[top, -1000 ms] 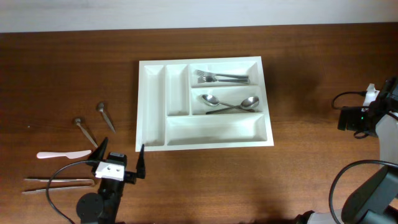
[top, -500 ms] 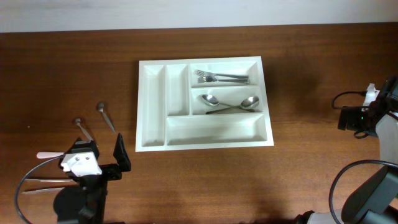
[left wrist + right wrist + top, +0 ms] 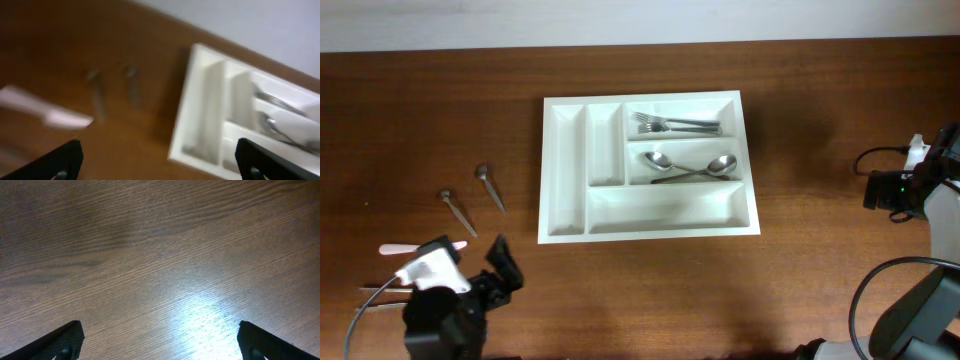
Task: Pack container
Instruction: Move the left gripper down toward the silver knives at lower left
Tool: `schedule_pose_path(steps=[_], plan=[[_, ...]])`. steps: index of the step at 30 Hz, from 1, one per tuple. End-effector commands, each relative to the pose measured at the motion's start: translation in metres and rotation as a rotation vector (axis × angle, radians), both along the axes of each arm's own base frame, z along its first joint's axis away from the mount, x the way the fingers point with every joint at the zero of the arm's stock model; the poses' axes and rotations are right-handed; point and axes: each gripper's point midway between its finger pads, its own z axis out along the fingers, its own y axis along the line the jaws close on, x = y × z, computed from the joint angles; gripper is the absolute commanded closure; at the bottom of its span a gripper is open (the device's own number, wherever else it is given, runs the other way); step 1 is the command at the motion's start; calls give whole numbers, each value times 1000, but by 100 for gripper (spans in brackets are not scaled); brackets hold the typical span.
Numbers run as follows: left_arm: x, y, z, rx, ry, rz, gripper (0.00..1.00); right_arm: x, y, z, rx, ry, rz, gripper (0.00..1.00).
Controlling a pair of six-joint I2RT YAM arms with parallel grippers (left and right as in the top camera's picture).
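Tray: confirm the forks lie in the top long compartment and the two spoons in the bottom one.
Wrong on the spoons: the overhead view shows them in the middle long compartment of the tray; the forks lie in the top one.

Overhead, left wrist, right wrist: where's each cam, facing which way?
Overhead: above the brown wooden table, facing straight down at the large white rectangular plastic cutlery tray; left gripper at bottom edge, right arm at right edge.
Left wrist: on the left arm, facing obliquely across to the tray, blurred; black fingertips in lower corners.
Right wrist: on the right arm, facing down at wood; black fingertips only.
Shared: tray, in overhead and left wrist.
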Motion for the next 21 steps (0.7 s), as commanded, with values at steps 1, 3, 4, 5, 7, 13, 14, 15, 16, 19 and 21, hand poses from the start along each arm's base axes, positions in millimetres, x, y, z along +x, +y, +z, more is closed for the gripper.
schedule_pose_path(steps=[1,3,4,5,7,13,14,15,16,19,21], plan=[[-1,19,24,-23,11,145,1,-1,-1,0,-4,-2,-17,1],[5,9,21,-57,35,93,1,-1,-1,0,-4,-2,-17,1],[6,4,16,-75,54,67,1,-1,-1,0,-4,-2,-17,1],[6,2,12,-82,75,58,1,-1,-1,0,-4,-2,-17,1],[6,8,9,-63,96,89,1,-1,-1,0,-4,-2,-17,1],[-9,49,12,-112,114,448,1,-1,-1,0,-4,-2,-17,1],[-17,57,10,-115,148,529,1,-1,-1,0,-4,-2,-17,1],[-24,63,9,-106,185,591,1,-1,-1,0,-4,-2,-17,1],[-31,69,8,-85,236,648,1,-1,-1,0,-4,-2,-17,1],[-28,68,-4,-65,371,660,1,-1,-1,0,-4,-2,-17,1],[-21,58,-17,-111,434,618,1,-1,-1,0,-4,-2,-17,1]])
